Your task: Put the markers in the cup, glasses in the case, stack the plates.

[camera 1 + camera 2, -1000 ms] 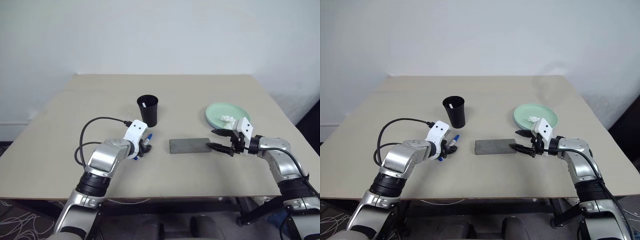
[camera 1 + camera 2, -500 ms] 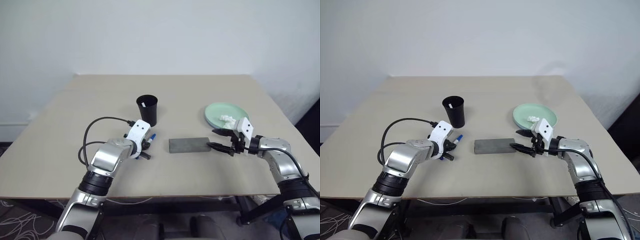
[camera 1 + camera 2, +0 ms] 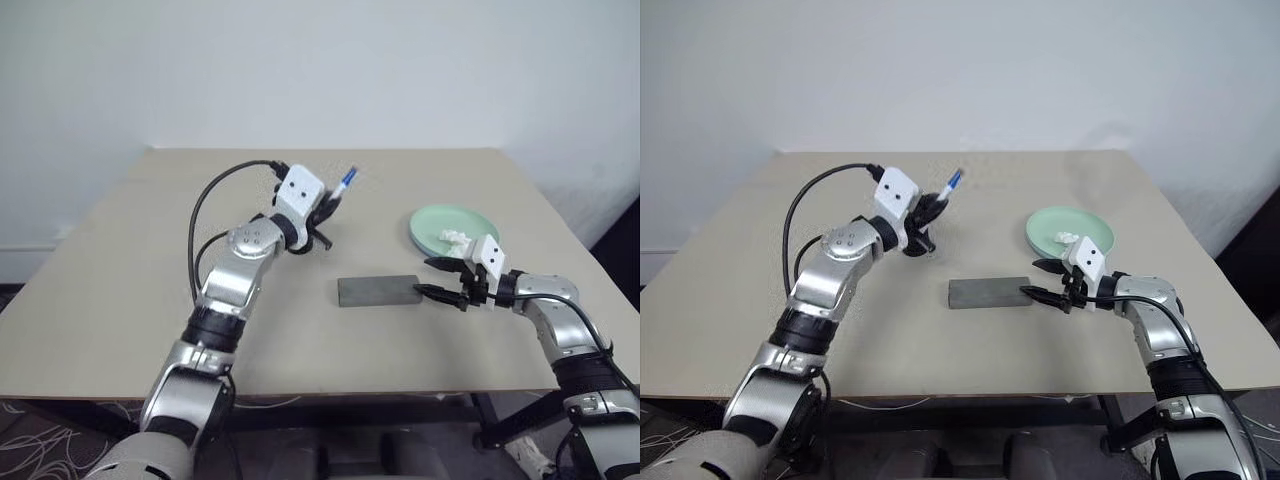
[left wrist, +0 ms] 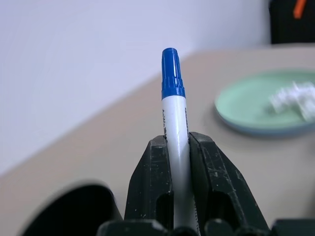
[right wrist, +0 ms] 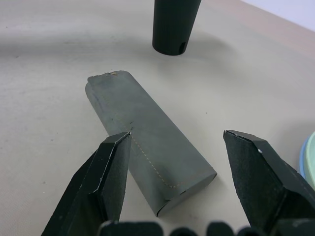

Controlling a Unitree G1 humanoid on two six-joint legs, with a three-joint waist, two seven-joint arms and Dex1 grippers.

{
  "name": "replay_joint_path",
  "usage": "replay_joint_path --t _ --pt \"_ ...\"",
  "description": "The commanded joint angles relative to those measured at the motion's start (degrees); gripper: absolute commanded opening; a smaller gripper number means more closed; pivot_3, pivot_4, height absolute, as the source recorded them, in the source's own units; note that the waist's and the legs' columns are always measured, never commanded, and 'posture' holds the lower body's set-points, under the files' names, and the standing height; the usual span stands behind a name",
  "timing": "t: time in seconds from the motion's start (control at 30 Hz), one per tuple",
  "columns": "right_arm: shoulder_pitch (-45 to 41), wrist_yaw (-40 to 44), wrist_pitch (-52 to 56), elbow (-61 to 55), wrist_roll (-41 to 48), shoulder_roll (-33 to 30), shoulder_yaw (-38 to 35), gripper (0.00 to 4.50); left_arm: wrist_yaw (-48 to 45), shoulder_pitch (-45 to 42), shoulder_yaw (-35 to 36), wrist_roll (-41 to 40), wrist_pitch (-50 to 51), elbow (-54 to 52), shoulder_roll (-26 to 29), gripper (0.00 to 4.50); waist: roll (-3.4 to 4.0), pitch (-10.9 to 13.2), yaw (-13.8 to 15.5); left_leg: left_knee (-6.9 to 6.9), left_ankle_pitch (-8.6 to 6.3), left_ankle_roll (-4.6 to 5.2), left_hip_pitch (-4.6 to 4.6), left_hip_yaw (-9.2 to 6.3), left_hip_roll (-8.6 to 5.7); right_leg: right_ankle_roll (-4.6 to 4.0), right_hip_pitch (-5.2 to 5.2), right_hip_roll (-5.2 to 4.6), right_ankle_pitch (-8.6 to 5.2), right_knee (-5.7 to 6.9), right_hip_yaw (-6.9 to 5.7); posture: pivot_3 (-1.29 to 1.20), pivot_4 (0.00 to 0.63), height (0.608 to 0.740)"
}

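The left gripper (image 3: 327, 208) is now riding well above the table (image 3: 120, 300), where a second ago it was down low on the surface just short of the cup. Its arm is swinging up and toward twelve o'clock, so that the wrist is now covering the cup in the head views. It is clamping a marker (image 3: 345, 183) between its fingers, the blue cap sticking out toward one o'clock; a second ago that marker was already in its grip, low by the table. The right gripper (image 3: 428, 278) is holding the same place as before, its fingers spread wide at the three o'clock end of the case (image 3: 378, 291), gripping nothing. The case is lying shut and flat near the table's middle, unmoved. The mint green plate (image 3: 437, 222) is sitting at about two o'clock from the case, with a crumpled white tissue (image 3: 455, 238) on it.

The left wrist view is showing what the head views are hiding: the two black fingers (image 4: 152, 189) pressing the marker's white barrel from both sides, and a dark rim of the cup (image 4: 74, 214) below them. The right wrist view is giving the cup's (image 5: 175, 24) tapered base standing beyond the far end of the case, and a light blue edge under the green plate at the frame's border.
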Motion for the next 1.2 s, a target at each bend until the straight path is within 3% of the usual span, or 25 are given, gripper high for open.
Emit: replay_joint_path --t 0.03,0.37,0.7,0.97,1.2 --pt "-1.87 0.0 -1.16 -1.12 0.26 0.23 -0.79 3.26 3.33 -5.16 3.82 1.05 -10.14 8.12 -1.34 0.12 -0.01 0.0 0.01 0.0 0.0 0.0 0.0 0.01 0.0 0.0 0.0 0.0 0.0 0.0 0.0 0.0 0.0 0.733" --pt "-0.25 0.16 0.0 -3.95 1.88 0.42 -1.72 3.26 12.96 -16.18 7.23 6.08 -35.48 40.03 -3.2 0.12 -0.02 0.0 0.05 0.0 -0.03 0.03 -0.1 0.1 -0.06 0.13 0.01 0.0 0.08 -0.07 -0.11 0.0 0.0 0.733" --pt "1.77 0.8 7.87 -10.07 6.87 -0.31 -3.43 3.26 14.29 -18.06 8.01 8.32 -41.17 50.69 -3.87 0.12 -0.04 0.0 0.06 0.0 -0.05 0.01 -0.13 0.07 -0.03 0.14 0.01 -0.03 0.09 -0.07 -0.2 0.0 0.0 0.733" --pt "1.86 0.28 8.3 -10.81 6.52 -0.15 -3.3 3.26 15.8 -19.06 8.71 8.78 -41.68 52.78 -4.07 2.81 -0.05 0.0 0.05 0.0 -0.06 -0.01 -0.13 0.07 -0.01 0.14 0.0 -0.04 0.09 -0.07 -0.23 0.0 0.0 0.733" --pt "1.52 0.07 8.2 -10.67 6.27 -0.06 -3.18 3.26 16.34 -19.7 9.42 8.92 -41.7 52.88 -4.25 2.81 -0.04 0.0 0.05 0.0 -0.07 -0.02 -0.13 0.07 -0.02 0.14 0.0 -0.04 0.09 -0.06 -0.24 0.0 0.0 0.733"
